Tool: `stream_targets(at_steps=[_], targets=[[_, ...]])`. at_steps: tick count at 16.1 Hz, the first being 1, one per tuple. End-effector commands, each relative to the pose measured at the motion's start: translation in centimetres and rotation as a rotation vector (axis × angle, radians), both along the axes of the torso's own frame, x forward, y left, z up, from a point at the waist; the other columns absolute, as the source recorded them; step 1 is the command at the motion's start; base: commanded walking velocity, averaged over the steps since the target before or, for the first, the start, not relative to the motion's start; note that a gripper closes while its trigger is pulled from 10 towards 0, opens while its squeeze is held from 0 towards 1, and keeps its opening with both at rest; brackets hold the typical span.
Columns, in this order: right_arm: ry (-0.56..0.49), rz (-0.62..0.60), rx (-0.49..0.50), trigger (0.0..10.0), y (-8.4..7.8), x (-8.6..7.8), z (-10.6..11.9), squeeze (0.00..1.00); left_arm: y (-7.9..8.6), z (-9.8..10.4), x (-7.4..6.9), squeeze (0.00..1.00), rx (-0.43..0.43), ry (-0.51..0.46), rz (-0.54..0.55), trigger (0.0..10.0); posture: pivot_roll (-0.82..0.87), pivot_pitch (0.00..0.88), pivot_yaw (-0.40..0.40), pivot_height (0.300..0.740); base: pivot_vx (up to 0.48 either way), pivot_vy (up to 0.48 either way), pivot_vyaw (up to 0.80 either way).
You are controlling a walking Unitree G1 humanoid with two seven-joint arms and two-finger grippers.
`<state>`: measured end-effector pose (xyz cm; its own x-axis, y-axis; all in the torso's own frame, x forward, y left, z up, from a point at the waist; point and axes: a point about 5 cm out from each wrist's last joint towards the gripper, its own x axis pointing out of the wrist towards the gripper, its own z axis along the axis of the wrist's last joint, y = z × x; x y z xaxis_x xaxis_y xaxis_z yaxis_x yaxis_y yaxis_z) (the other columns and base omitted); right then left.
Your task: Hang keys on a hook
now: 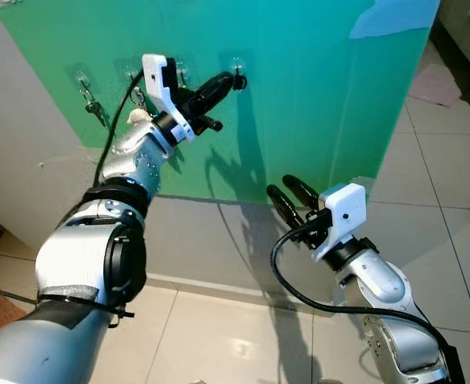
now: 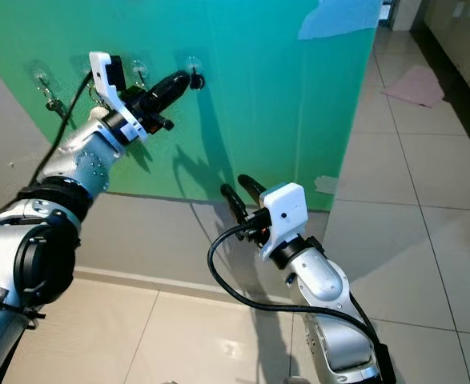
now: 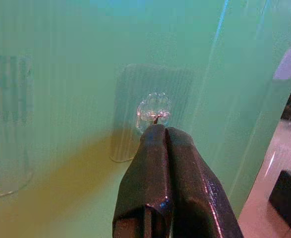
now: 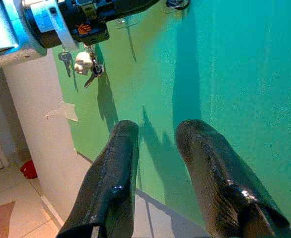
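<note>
The left gripper (image 3: 160, 130), jaws pinched on a thin metal ring, presses at the clear hook (image 3: 154, 110) on the green board (image 1: 315, 104); the keys look light, stiff, prone to swing, best pinched by the ring; right gripper (image 1: 292, 194) idles, jaws apart.

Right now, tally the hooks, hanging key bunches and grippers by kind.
Clear hooks on the green board: 4
Hanging key bunches: 2
Grippers, left gripper and right gripper: 2
Total: 8
</note>
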<state>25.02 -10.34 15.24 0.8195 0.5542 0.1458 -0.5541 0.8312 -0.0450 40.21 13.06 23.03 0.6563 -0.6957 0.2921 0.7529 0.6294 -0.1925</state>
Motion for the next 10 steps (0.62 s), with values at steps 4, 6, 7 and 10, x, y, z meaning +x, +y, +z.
stream_targets(at_steps=[4,6,7,10], targets=[[-0.007,0.024,-0.006,10.0,0.6,0.2,0.2,0.0,2.4,-1.8,-0.2,0.0,0.059,0.08,0.071,10.0,-0.18,0.0,0.155,0.74,0.0,0.0,0.0],[-0.006,0.028,-0.004,10.0,0.7,0.3,0.2,0.0,2.5,-1.5,-0.3,0.0,0.058,0.066,0.031,10.0,-0.17,0.0,0.159,0.74,0.0,0.0,0.0],[-0.007,0.028,-0.004,10.0,0.7,0.3,0.2,0.0,2.5,-1.6,-0.3,0.0,0.075,0.058,0.027,10.0,-0.17,0.0,0.159,0.74,0.0,0.0,0.0],[-0.007,0.022,0.0,10.0,0.7,0.2,0.2,0.0,2.8,-0.9,-0.4,0.0,-0.003,0.018,0.019,10.0,-0.17,0.0,0.161,0.74,0.0,0.0,0.0]])
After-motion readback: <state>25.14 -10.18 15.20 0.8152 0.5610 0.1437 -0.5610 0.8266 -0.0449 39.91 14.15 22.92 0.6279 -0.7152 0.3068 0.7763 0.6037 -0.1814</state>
